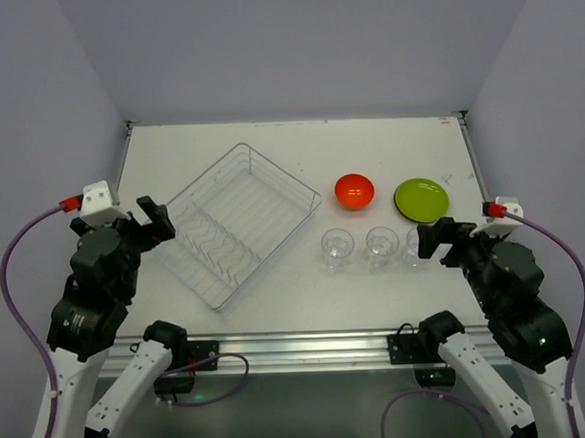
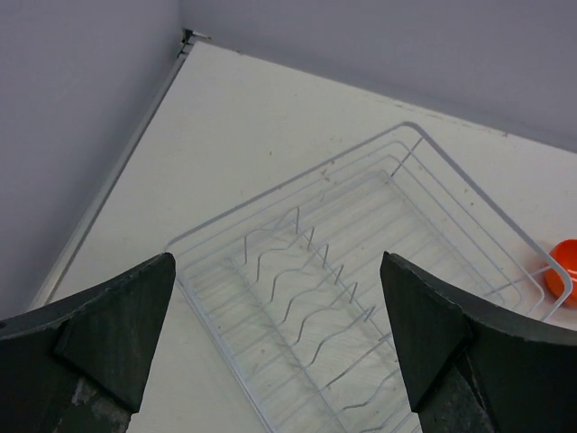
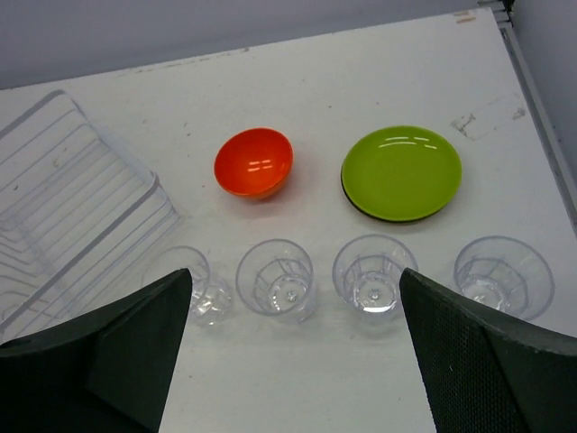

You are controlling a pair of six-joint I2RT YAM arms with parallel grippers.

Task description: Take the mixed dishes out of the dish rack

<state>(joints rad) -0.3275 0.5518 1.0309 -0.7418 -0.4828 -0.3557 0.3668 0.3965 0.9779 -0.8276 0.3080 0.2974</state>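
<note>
The see-through dish rack lies empty at centre-left; it also shows in the left wrist view and the right wrist view. The orange-red bowl and the lime-green plate sit on the table right of the rack. Several clear tumblers stand upright in a row in front of them. My left gripper is open and empty, at the rack's left side. My right gripper is open and empty, just near of the tumbler row, hiding its right end in the top view.
The white table has walls behind and on both sides. A metal rail runs along the near edge by the arm bases.
</note>
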